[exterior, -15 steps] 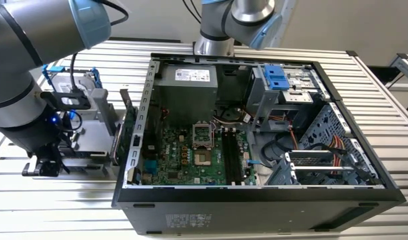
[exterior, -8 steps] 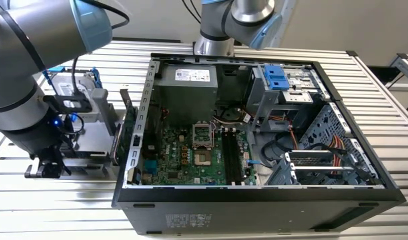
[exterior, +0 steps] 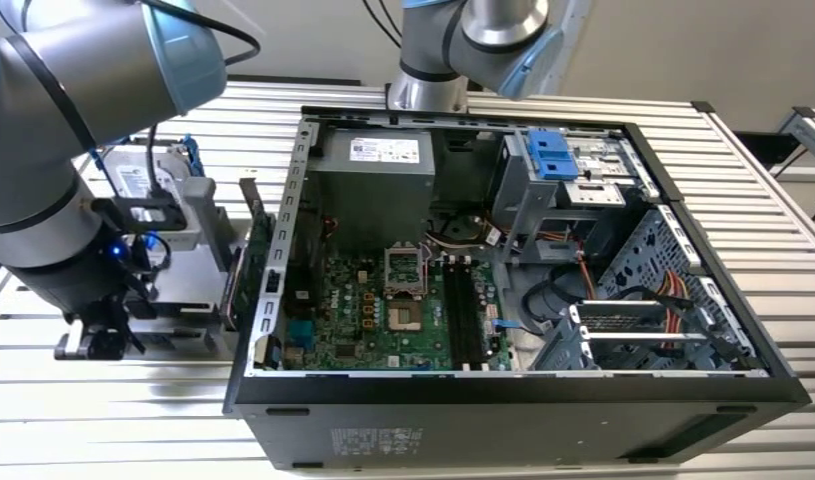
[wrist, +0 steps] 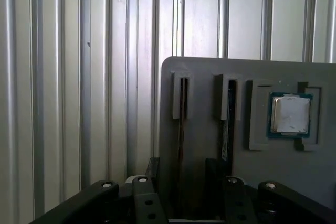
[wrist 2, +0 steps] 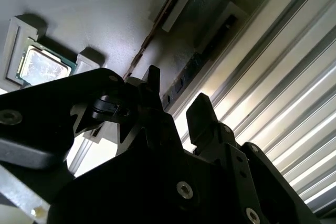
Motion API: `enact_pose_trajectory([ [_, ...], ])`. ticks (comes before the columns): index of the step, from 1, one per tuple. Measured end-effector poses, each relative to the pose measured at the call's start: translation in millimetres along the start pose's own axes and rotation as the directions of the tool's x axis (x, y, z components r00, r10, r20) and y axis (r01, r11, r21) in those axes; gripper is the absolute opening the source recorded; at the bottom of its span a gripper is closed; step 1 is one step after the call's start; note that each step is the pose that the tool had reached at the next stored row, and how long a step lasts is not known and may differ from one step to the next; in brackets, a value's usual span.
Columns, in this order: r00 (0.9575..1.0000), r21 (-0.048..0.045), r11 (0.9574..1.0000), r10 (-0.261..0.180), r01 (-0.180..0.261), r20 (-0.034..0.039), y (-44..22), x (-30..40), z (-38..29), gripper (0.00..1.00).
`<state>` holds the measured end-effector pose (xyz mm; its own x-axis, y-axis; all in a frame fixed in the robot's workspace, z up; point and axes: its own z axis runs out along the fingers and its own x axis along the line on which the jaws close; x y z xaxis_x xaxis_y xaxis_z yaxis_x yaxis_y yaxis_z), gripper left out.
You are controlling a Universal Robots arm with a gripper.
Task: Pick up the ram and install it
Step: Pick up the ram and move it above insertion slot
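Two ram sticks stand on edge in slots of a grey holder (wrist: 205,93). In the first wrist view the thin one is the ram (wrist: 181,121), and a darker ram stick (wrist: 230,124) sits beside it. The second wrist view shows the same thin ram (wrist 2: 160,22) and dark stick (wrist 2: 210,45). My gripper (wrist: 182,167) hangs low over the holder's near end, open, its two black fingers apart with nothing gripped; the gripper (wrist 2: 176,90) is lined up along the sticks. In the exterior view the gripper (exterior: 98,340) is at the exterior view's left, beside the computer case.
A square silver processor chip (wrist: 290,114) lies in a recess of the holder. The open computer case (exterior: 514,400) with its green motherboard (exterior: 380,310) and memory slots (exterior: 463,310) fills the middle. A hard drive with blue bracket (exterior: 154,180) stands behind the holder. The table is ribbed metal (exterior: 100,430).
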<state>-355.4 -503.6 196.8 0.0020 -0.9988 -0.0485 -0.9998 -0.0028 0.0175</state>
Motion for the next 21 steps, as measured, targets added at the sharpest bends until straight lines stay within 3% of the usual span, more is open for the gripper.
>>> enact_pose_trajectory([
  [7,0.9999,0.0006,0.9999,0.012,-0.012,0.0002,-0.1,0.2,4.4,1.0],
  [21,0.9999,0.0011,0.9999,0.013,-0.013,0.0002,-0.1,0.3,6.8,1.0],
])
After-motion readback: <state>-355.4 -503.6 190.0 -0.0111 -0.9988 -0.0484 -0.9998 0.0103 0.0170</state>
